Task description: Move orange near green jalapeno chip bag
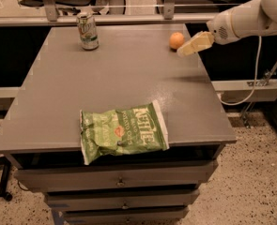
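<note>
The orange (176, 40) is a small round fruit on the far right part of the grey table (128, 78). The green jalapeno chip bag (123, 131) lies flat and crinkled at the table's front edge, with white "Kettle" lettering. My gripper (185, 51) reaches in from the right on a white arm, with its cream-coloured tip just right of and slightly in front of the orange, close to it. It holds nothing that I can see.
A green-and-white drink can (88, 31) stands upright at the table's far left. Drawers (119, 181) sit under the table's front edge. A cable (256, 74) hangs behind the arm at the right. Railings and chairs stand behind the table.
</note>
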Available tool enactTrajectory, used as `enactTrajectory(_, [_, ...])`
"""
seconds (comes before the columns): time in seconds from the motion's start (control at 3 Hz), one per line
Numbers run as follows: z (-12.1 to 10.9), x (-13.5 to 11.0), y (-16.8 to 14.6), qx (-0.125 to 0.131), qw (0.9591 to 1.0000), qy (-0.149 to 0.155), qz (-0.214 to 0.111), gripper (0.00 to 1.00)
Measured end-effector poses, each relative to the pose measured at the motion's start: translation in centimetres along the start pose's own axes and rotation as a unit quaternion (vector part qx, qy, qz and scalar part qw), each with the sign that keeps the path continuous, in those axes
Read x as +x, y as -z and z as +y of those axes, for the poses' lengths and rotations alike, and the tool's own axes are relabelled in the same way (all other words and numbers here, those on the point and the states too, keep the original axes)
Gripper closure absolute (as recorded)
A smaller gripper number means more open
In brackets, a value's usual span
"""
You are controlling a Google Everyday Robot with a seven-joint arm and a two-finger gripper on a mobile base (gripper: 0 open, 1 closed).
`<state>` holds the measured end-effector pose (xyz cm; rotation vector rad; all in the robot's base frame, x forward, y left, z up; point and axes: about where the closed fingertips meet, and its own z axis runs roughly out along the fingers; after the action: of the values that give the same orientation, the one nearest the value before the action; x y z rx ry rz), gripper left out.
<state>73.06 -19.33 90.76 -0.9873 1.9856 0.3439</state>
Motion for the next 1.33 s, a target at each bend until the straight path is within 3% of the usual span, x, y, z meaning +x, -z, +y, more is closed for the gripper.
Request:
enactTrajectory(0.67, [-3.8,-1.7,-7.2,0.023,0.9997,0.0,-0.008,0.0])
enactTrajectory(1.33, [-5.3,-0.8,-11.0,0.019,0.9995,-0.022,0.011,0.0])
